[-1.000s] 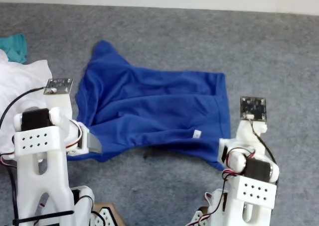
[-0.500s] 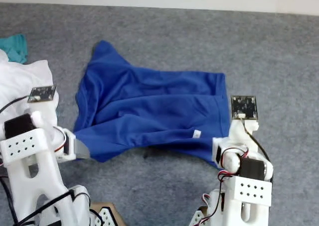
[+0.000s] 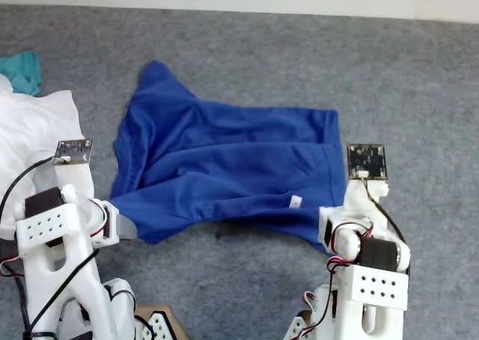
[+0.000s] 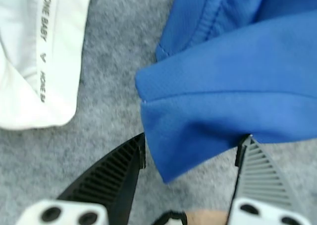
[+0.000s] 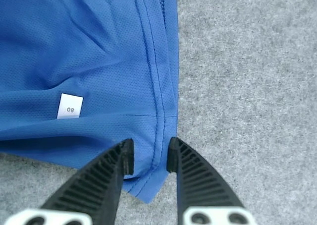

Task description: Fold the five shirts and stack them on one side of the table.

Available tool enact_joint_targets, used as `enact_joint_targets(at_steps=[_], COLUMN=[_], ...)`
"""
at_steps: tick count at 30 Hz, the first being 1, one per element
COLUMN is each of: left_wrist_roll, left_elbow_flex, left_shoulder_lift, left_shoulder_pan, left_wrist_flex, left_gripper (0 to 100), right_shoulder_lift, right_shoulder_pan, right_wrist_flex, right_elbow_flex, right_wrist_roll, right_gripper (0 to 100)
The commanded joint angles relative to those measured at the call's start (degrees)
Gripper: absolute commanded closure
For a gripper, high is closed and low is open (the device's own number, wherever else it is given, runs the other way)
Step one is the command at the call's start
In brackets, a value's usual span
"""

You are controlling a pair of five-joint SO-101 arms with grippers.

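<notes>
- Black-ribbed left end effector (image 4: 194,138): spread wide, straddling the near left corner of the blue mesh-knit short-sleeved shirt (image 3: 232,175); nothing gripped.
- Swung out toward the white pile half a second ago, since come partway back; now set squarely over that corner, cloth lying flat in the gap.
- Matching right end effector (image 5: 150,141): narrow gap only, with the stitched side hem and near right corner of the shirt lying in it; fabric flat and unlifted, so judged not yet pinched.
- Nudged in toward the hem a second ago, unmoved since.
- For the task: both near corners lined up for a paired grab; probably next, closing on both and carrying the near edge away for a first fold.
- Shirt itself: spread sideways on the grey felt-like table (image 3: 299,48), rumpled through the middle, one sleeve pointing far left; not yet folded.
- Beyond the left arm: crumpled white garment (image 3: 30,126), then a teal cloth (image 3: 22,69) behind it; no folded stack evident.
</notes>
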Motion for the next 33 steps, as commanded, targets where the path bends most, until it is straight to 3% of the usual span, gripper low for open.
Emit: enact_joint_targets(at_steps=[1,7,23,33], left_wrist_roll=[-0.44,-0.35,0.09,1.67], left_elbow_flex=[0.75,3.21,6.02,6.02], left_shoulder_lift=[-0.75,-0.75,-0.75,-1.10], left_shoulder_pan=[-0.57,-0.48,7.08,7.08], left_wrist_flex=[-4.57,-11.52,-11.87,-20.31], left_gripper=[70,70,71,95], right_shoulder_lift=[-0.48,-0.66,-0.66,-0.66], right_shoulder_pan=[-0.31,-0.31,-0.31,-0.31], right_wrist_flex=[-1.36,-1.36,-1.36,-1.36], right_elbow_flex=[-0.31,-0.22,-0.13,-0.13], right_wrist_roll=[-0.53,-0.53,-0.53,-0.53], right_gripper=[87.8,87.8,88.2,88.2])
